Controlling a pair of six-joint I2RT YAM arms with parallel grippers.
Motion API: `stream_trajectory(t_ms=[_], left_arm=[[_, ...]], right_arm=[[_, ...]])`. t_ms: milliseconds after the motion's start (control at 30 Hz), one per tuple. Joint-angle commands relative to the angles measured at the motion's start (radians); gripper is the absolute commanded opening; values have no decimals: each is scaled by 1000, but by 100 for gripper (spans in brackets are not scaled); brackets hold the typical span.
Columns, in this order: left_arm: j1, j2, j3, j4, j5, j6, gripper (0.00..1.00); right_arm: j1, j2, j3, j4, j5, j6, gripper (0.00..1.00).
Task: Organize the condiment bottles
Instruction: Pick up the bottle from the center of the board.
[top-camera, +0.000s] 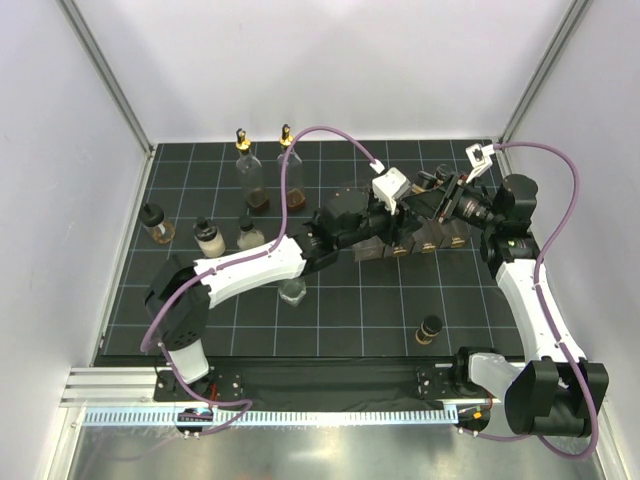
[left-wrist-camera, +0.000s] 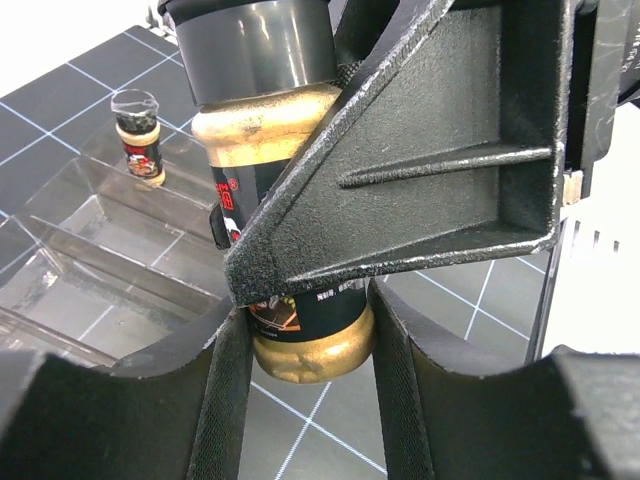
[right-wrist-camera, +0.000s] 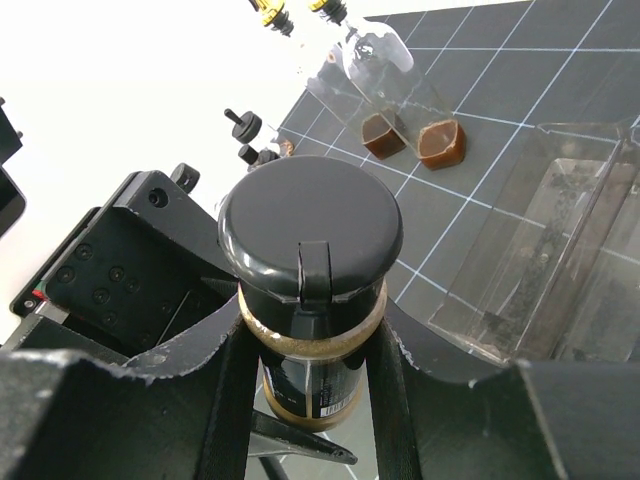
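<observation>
Both tools grip one small black-capped bottle (right-wrist-camera: 310, 235), held above the clear rack (right-wrist-camera: 560, 260). The right tool (right-wrist-camera: 312, 350) pinches it just under the cap, and the left tool (left-wrist-camera: 312, 350) clamps its lower end. Its black label carries red and white print, too small to read.
</observation>
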Motion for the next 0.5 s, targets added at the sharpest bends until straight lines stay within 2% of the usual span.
stream_trajectory(t_ms=[0, 467], left_arm=[[37, -46, -4, 4, -140, 66, 38], [57, -78, -29, -48, -109, 167, 24]], right_arm=[[6, -44, 16, 0, -54, -5, 27], [6, -54, 31, -49, -70, -108, 35]])
